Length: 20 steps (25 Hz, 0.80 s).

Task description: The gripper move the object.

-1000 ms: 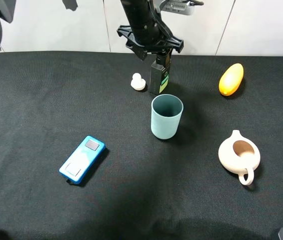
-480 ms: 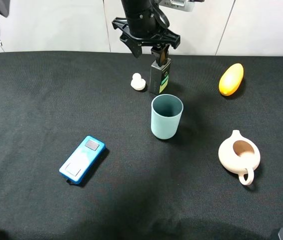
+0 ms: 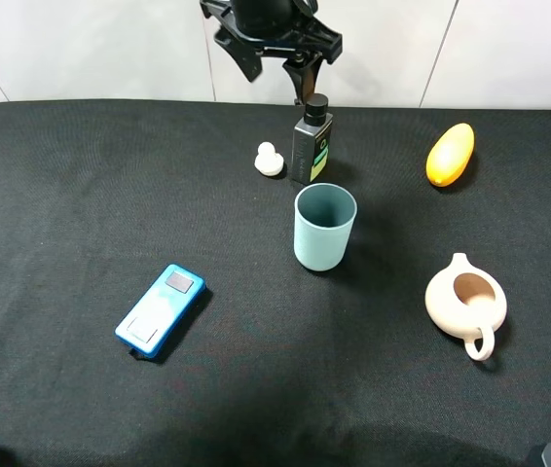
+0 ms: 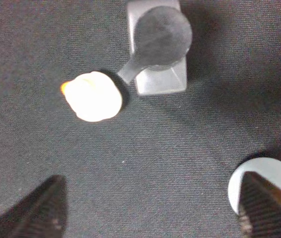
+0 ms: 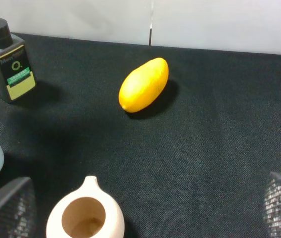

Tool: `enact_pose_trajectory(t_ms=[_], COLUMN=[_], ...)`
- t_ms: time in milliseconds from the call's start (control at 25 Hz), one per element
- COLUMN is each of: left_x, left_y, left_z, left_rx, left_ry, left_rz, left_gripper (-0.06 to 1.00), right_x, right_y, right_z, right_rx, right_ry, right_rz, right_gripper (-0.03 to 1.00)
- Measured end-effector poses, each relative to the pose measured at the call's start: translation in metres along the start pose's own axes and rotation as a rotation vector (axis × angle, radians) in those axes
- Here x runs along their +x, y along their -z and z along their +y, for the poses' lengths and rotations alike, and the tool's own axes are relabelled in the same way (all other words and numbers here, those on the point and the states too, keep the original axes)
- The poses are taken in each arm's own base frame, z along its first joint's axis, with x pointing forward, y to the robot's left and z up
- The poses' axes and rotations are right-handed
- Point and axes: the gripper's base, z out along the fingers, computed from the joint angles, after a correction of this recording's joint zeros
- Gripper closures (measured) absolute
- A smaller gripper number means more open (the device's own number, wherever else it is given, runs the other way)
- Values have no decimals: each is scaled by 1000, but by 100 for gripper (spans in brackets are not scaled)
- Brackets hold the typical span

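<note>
The object, a small black pump bottle (image 3: 312, 144) with a green-and-white label, stands upright on the black table behind the teal cup (image 3: 324, 226). My left gripper (image 3: 274, 70) hangs open above it, apart from it, with nothing between its fingers. From the left wrist view the bottle (image 4: 158, 47) shows from above, beyond the spread fingertips (image 4: 41, 213). My right gripper (image 5: 145, 210) is open and empty, and that view catches the bottle (image 5: 9, 62) at its far side.
A small white piece (image 3: 270, 160) lies just left of the bottle. A yellow mango-like fruit (image 3: 450, 154) sits at the back right, a cream pot (image 3: 465, 302) at the right, and a blue flat device (image 3: 160, 309) at the front left.
My left gripper has opened, let go of the bottle and risen above it. The bottle stays standing where it was.
</note>
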Motion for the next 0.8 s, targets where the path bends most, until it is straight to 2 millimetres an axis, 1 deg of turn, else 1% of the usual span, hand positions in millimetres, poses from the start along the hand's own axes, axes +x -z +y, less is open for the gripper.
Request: enact_pose_trajectory(t_ms=[40,120,160,320,480,800], left_x=[0,0,0,1,2,9], left_y=[0,3,5,20,42,96], left_z=[0,0,0,0,-1,-1], left_rx=[0,0,-1,1,3,9], left_ry=[-1,-8,-13,-25,-43,-50], left_rz=[0,-3,-6,-36,-79,-186], left_gripper=[3,-2,-3,-4,-5,-5], right_x=[0,0,0,0,0,0], right_y=[0,0,0,0,0,0], right_z=[0,0,0,0,0,0], right_rx=[0,0,0,0,0,0], right_ry=[0,0,0,0,0,0], right_rz=[0,0,0,0,0,0], right_gripper=[27,27,27,27,27,27])
